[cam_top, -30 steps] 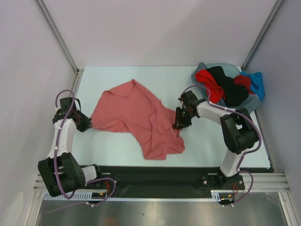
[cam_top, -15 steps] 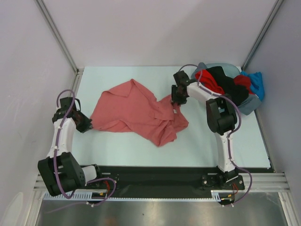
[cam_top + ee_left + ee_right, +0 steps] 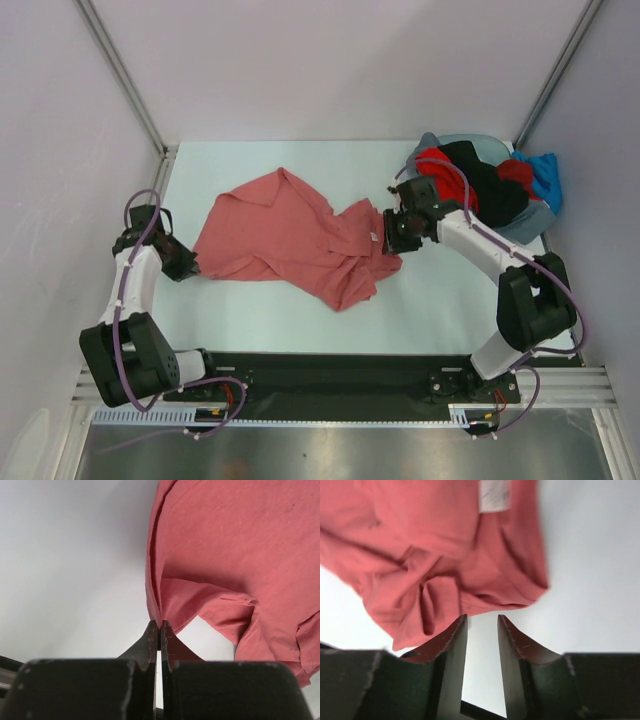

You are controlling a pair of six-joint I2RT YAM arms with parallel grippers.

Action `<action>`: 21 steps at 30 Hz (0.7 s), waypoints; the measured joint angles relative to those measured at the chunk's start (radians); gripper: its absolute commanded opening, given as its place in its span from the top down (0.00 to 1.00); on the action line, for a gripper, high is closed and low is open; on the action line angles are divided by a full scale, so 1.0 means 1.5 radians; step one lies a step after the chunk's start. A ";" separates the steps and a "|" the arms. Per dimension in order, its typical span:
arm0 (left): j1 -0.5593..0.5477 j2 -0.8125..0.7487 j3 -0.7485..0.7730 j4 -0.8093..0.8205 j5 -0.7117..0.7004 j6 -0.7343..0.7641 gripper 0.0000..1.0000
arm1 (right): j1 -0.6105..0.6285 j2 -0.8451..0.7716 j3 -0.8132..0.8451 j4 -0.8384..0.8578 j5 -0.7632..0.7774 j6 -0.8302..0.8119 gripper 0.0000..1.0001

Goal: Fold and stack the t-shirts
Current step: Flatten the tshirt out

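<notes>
while the salmon-red t-shirt point(image 3: 290, 235) lies crumpled and unfolded on the table point(image 3: 450, 300), near mid-surface, both arms reach toward it from opposite sides.

left side: the left gripper point(image 3: 188, 266) sits at the shirt's left corner. in the left wrist view its fingertips point(image 3: 152, 641) are pressed together on the cloth's hem, and the fabric rises from the tips in a doubled fold.

right side: the right gripper point(image 3: 392, 232) sits just beside the shirt's bunched right edge. in the right wrist view the jaws stand apart, with only bare table between them and nothing gripped. whether a finger touches the cloth cannot be told. a white label point(image 3: 493, 495) shows on the fabric ahead of the fingers.

remaining stock: a bright red t-shirt point(image 3: 445, 178), a black t-shirt point(image 3: 490, 190) and a blue t-shirt point(image 3: 545, 175) are heaped in the basin point(image 3: 527, 226) at the far right corner, apart from the salmon-red one. the blue one hangs over the basin's right rim.
</notes>
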 measured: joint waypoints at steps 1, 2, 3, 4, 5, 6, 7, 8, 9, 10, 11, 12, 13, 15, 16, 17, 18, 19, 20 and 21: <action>0.000 0.000 0.000 0.000 0.003 0.000 1.00 | 0.004 -0.005 -0.019 0.013 -0.022 -0.002 0.65; 0.000 0.000 0.000 0.000 0.006 0.000 1.00 | 0.007 -0.002 -0.036 0.027 -0.046 -0.004 0.65; 0.000 0.000 0.000 0.000 0.008 0.000 1.00 | 0.007 0.007 -0.052 0.040 -0.067 -0.007 0.65; 0.000 0.000 0.000 0.001 0.010 0.001 1.00 | 0.008 0.020 -0.064 0.052 -0.086 -0.011 0.63; 0.000 -0.001 0.000 0.000 0.012 0.003 1.00 | 0.008 0.036 -0.071 0.061 -0.105 -0.013 0.61; 0.000 -0.001 -0.001 0.001 0.013 0.005 1.00 | 0.010 0.054 -0.073 0.068 -0.124 -0.016 0.57; 0.000 -0.002 -0.001 0.001 0.016 0.005 1.00 | 0.011 0.072 -0.073 0.077 -0.139 -0.018 0.56; 0.000 -0.002 -0.002 0.002 0.018 0.005 1.00 | 0.012 0.085 -0.073 0.087 -0.151 -0.021 0.55; 0.000 -0.004 -0.003 0.002 0.020 0.005 1.00 | 0.014 0.098 -0.073 0.097 -0.165 -0.023 0.53; 0.000 -0.006 -0.006 0.002 0.023 0.005 1.00 | 0.017 0.110 -0.073 0.106 -0.180 -0.024 0.53; 0.000 -0.008 -0.007 0.002 0.023 0.006 1.00 | 0.019 0.117 -0.073 0.113 -0.191 -0.024 0.52; 0.000 -0.011 -0.010 0.001 0.024 0.006 1.00 | 0.022 0.121 -0.073 0.121 -0.200 -0.024 0.52; 0.000 -0.015 -0.012 0.001 0.025 0.006 1.00 | 0.024 0.124 -0.073 0.127 -0.208 -0.024 0.52; 0.000 -0.018 -0.013 0.001 0.026 0.010 1.00 | 0.027 0.128 -0.073 0.143 -0.229 -0.024 0.51; 0.000 -0.019 -0.013 0.001 0.026 0.010 1.00 | 0.029 0.132 -0.073 0.150 -0.237 -0.024 0.51; 0.000 -0.019 -0.013 0.001 0.026 0.011 1.00 | 0.031 0.136 -0.073 0.155 -0.244 -0.024 0.51; 0.000 -0.019 -0.013 0.001 0.027 0.011 1.00 | 0.033 0.141 -0.073 0.161 -0.250 -0.023 0.51; 0.000 -0.019 -0.013 0.001 0.028 0.012 1.00 | 0.034 0.146 -0.073 0.166 -0.256 -0.023 0.51; 0.000 -0.019 -0.013 0.001 0.028 0.013 1.00 | 0.034 0.152 -0.073 0.172 -0.261 -0.023 0.52; 0.000 -0.019 -0.013 0.001 0.028 0.016 1.00 | 0.034 0.155 -0.073 0.175 -0.269 -0.023 0.53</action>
